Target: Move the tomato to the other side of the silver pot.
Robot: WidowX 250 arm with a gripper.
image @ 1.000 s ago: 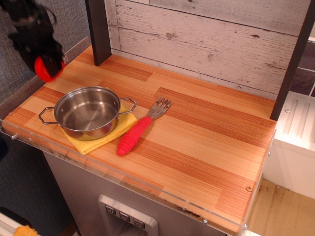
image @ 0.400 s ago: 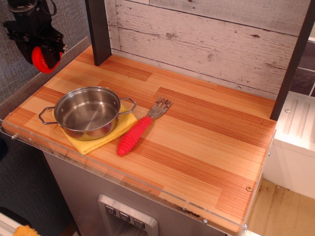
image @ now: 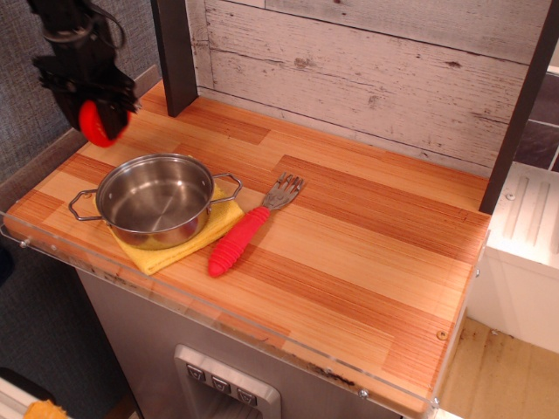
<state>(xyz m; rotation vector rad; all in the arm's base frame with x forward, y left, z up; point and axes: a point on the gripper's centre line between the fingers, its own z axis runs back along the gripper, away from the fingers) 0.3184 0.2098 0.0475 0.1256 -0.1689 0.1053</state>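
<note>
Pinching the tomato [image: 98, 123] between black jaws, airborne behind the silver pot [image: 155, 199]

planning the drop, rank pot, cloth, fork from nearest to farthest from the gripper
Gripper holds the tomato at the far left.
1. Pot, just below it, left side.
2. Cloth, under the pot.
3. Fork, right of the pot.

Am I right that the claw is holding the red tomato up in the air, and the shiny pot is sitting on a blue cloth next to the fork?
Almost. The observation.image view shows the gripper holding the tomato in the air, and the silver pot does sit beside the fork, but the cloth under it is yellow, not blue.
</note>
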